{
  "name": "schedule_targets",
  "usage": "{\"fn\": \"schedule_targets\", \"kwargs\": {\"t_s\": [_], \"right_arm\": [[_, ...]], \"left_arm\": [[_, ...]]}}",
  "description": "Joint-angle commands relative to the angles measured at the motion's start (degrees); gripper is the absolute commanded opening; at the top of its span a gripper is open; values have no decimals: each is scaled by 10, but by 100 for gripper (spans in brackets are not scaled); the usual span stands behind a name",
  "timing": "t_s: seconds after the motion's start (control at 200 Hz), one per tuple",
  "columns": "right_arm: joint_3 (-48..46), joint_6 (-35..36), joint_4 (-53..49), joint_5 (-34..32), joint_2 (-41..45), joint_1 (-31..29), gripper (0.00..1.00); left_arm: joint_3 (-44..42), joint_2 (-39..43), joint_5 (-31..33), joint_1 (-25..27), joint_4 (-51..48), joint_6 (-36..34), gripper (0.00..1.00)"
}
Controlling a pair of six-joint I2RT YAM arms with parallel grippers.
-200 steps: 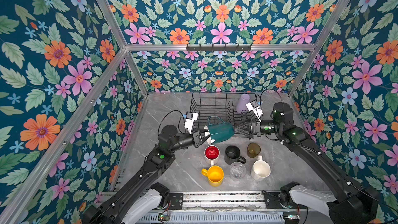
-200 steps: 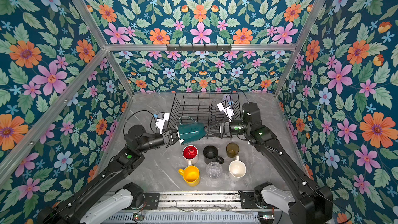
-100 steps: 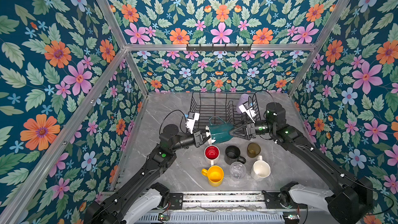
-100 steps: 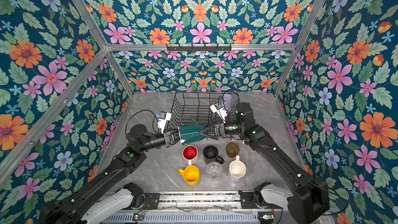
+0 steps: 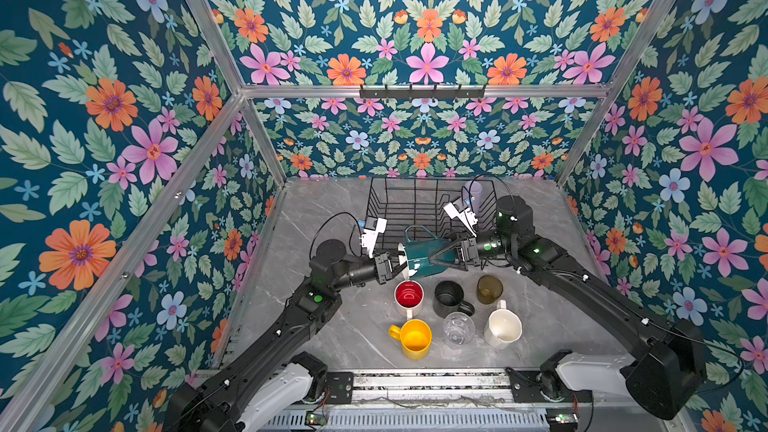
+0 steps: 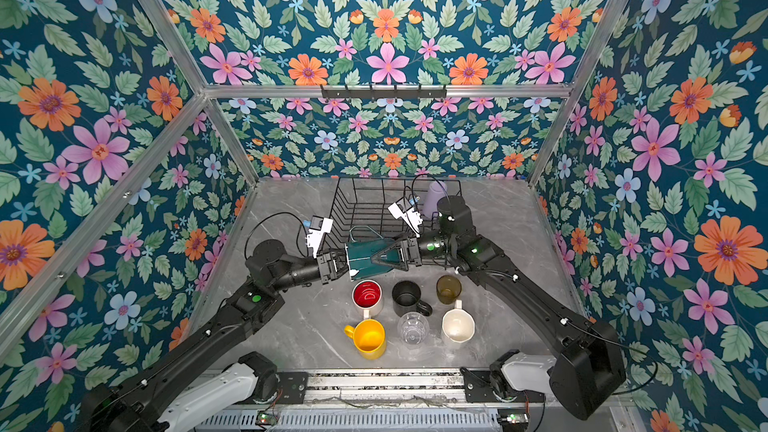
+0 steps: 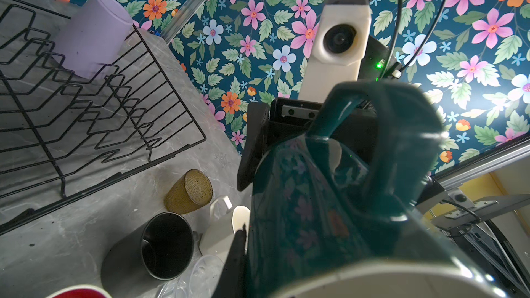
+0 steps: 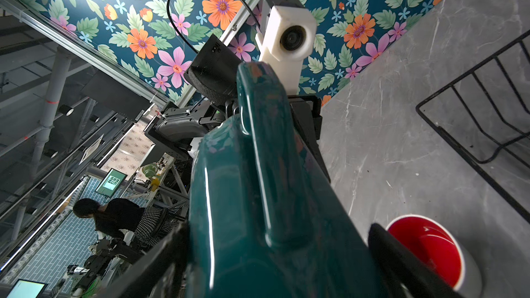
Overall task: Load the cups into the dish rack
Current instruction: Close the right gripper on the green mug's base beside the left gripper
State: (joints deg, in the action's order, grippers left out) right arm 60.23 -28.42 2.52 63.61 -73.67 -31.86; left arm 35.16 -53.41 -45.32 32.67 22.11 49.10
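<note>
The dark green cup (image 5: 419, 257) (image 6: 365, 260) hangs tilted on its side above the table, just in front of the dish rack (image 5: 376, 209) (image 6: 345, 209). My left gripper (image 5: 401, 263) (image 7: 246, 259) is shut on its rim. My right gripper (image 5: 430, 261) (image 8: 275, 236) is open, its fingers on either side of the cup's body (image 8: 258, 196), with a gap on one side. A lilac tumbler (image 5: 473, 195) (image 7: 89, 35) stands upside down in the rack's far right corner. On the table stand the red-inside cup (image 5: 409, 297), black cup (image 5: 449, 297), olive tumbler (image 5: 489, 288), yellow cup (image 5: 413, 338), clear glass (image 5: 458, 328) and cream cup (image 5: 503, 328).
A black hook rail (image 5: 422, 92) hangs on the back wall bar. Floral walls close in the grey marble table (image 5: 332, 326) on three sides. Both arms meet over the table's middle, right above the row of standing cups.
My right gripper has moved a little further left along the green cup, and its open fingers now flank the cup's body. The left gripper kept its hold.
</note>
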Motion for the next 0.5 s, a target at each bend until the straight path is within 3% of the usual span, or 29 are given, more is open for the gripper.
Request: {"fn": "schedule_targets", "kwargs": {"t_s": [0.0,0.315,0.5], "right_arm": [[3,-6,26,0,-5,-8,95],[0,-9,33,2,-6,-16,92],[-1,-9,36,7,-8,-17,82]], "left_arm": [[2,0,-13,0,69,8,0],[0,-5,-20,0,84,17,0],[-2,-6,-20,0,86,21,0]]}}
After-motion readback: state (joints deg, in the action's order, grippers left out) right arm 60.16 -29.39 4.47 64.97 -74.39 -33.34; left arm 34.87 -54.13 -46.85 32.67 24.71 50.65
